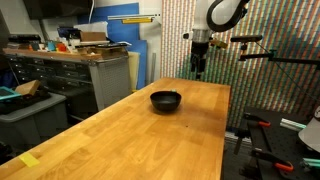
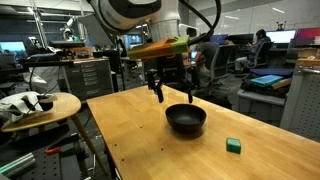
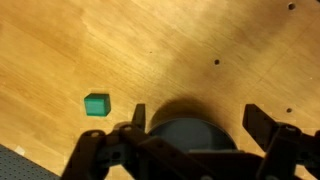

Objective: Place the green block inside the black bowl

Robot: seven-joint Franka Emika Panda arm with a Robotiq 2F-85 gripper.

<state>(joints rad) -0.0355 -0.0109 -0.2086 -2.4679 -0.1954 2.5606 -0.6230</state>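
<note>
You are holding the claw (image 2: 174, 92) open and empty above the bench (image 2: 125, 135), its two dark fingers (image 3: 138, 118) standing well apart with nothing gripped between them. In the wrist view you are looking straight down past those fingers at the black bowl (image 3: 190, 138), which is sitting on the wood in the gap between them, its near part hidden by the claw's body. The green block (image 3: 97, 104) is lying on the bare bench beside the bowl, apart from it and outside the span of the fingers. In an exterior view the block (image 2: 233, 146) is resting near the bench's edge, the bowl (image 2: 186, 120) is sitting between it and the claw, and the claw is hovering above the bowl's far side without touching it. In an exterior view along the length of the bench (image 1: 120, 140), the claw (image 1: 200, 66) is hanging below the white arm (image 1: 225, 14) over the far end, beyond the bowl (image 1: 166, 100). A grey drawer cabinet (image 1: 70, 75) is standing beside the bench, and a strip of yellow tape (image 1: 30, 160) is lying on its near corner.
</note>
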